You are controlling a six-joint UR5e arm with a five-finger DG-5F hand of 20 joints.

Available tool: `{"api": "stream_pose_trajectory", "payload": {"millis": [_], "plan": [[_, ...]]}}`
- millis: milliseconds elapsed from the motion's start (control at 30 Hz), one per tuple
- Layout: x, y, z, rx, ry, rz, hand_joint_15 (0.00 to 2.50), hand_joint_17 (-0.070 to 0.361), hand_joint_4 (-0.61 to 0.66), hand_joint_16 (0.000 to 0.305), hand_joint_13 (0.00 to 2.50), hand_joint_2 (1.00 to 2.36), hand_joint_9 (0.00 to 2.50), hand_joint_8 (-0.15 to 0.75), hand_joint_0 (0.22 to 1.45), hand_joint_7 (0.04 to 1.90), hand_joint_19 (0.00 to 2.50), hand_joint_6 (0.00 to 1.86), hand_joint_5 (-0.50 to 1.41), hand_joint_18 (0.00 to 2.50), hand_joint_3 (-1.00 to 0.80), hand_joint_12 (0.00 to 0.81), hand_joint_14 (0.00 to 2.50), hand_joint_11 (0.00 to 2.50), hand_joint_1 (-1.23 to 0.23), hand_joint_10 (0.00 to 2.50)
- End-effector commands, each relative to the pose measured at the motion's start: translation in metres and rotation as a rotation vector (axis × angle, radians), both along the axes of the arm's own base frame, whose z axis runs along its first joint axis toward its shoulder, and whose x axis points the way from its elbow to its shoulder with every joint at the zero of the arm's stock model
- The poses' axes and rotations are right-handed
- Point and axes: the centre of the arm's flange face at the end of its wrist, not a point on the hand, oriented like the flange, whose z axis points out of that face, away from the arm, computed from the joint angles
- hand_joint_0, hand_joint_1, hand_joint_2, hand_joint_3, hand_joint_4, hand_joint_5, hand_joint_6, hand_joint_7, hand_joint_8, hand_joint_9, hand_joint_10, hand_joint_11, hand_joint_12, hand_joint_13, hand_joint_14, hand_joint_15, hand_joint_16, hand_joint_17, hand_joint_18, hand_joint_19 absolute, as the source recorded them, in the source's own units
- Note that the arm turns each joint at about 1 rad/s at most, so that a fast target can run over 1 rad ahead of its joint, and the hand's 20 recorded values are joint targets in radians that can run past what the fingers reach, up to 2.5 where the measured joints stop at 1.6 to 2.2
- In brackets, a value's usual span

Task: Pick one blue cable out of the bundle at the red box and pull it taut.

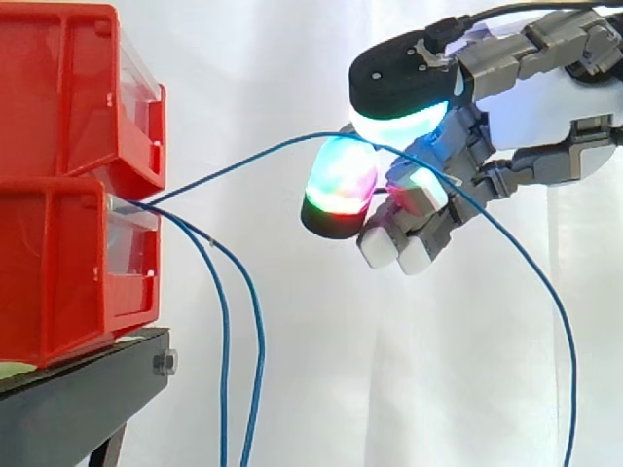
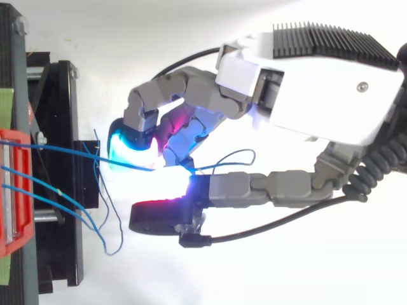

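Two stacked red bins (image 1: 58, 185) stand at the left on a black stand (image 1: 78, 399). Several blue cables come out from between them. One blue cable (image 1: 243, 161) rises in a gentle curve to my hand (image 1: 545, 107), whose fingers are curled with glowing pads pinching it. Past the pinch its free end (image 1: 565, 331) drapes down on the right. In the top view the same cable (image 2: 63, 151) runs from the red bin (image 2: 13, 190) to my hand (image 2: 318, 82) and loops behind the fingers. Two other blue cables (image 1: 226, 331) hang slack beside the stand.
The white curtain (image 1: 292, 58) fills the background. The black stand (image 2: 63, 210) juts toward my hand in the top view, and the loose blue cables (image 2: 105, 222) curl over its edge below the held one.
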Motion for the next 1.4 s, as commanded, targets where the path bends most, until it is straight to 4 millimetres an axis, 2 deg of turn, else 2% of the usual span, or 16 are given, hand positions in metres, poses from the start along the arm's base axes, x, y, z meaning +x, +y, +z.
{"api": "stream_pose_trajectory", "payload": {"millis": [0, 133, 267, 600, 933, 1100, 1233, 1367], "plan": [[0.0002, -0.0001, 0.001, -0.002, 0.0, -0.001, 0.41, 0.129, 0.2, 0.058, 0.75, 1.01, 1.02, 0.401, 0.59, 0.77, 0.4, 0.83, -0.15, 0.72, -0.13, 0.443, 0.01, 0.98, -0.79, 0.01], [0.0002, 0.0009, 0.001, -0.002, 0.0, -0.001, 0.41, 0.125, 0.16, 0.056, 0.75, 1.01, 1.05, 0.4, 0.57, 0.82, 0.41, 0.86, -0.14, 0.71, -0.16, 0.435, 0.01, 0.97, -0.78, 0.01], [-0.0001, 0.0007, 0.0003, 0.002, 0.0, -0.002, 0.4, 0.133, 0.12, 0.059, 0.78, 1.01, 1.09, 0.427, 0.59, 0.86, 0.39, 0.92, -0.14, 0.75, -0.04, 0.455, 0.01, 0.98, -0.74, 0.0], [0.0003, 0.0053, 0.0009, 0.004, 0.0, 0.004, 0.41, 0.126, 0.04, 0.056, 0.78, 1.01, 1.11, 0.418, 0.62, 0.91, 0.4, 0.95, -0.14, 0.75, -0.02, 0.438, 0.01, 1.06, -0.78, 0.01], [-0.0025, 0.0092, -0.0013, 0.057, 0.013, 0.004, 0.42, 0.127, 0.04, 0.056, 0.8, 1.01, 1.13, 0.422, 0.62, 0.93, 0.4, 0.95, -0.13, 0.77, -0.01, 0.442, 0.01, 1.08, -0.79, 0.01], [-0.0046, 0.0099, 0.007, 0.06, 0.002, 0.005, 0.43, 0.121, 0.11, 0.054, 0.77, 1.01, 1.12, 0.41, 0.58, 0.86, 0.44, 0.94, -0.13, 0.73, -0.2, 0.431, 0.01, 1.06, -0.75, 0.01], [-0.0056, 0.0097, 0.0063, 0.058, 0.011, 0.005, 0.44, 0.117, 0.11, 0.052, 0.75, 1.01, 1.11, 0.393, 0.53, 0.86, 0.46, 0.89, -0.12, 0.69, -0.37, 0.419, 0.01, 1.02, -0.64, 0.01], [-0.0061, 0.0096, 0.0053, 0.057, 0.016, 0.005, 0.43, 0.117, 0.1, 0.052, 0.75, 1.01, 1.12, 0.39, 0.54, 0.87, 0.46, 0.85, -0.11, 0.67, -0.39, 0.414, 0.01, 0.98, -0.48, 0.01]]}}
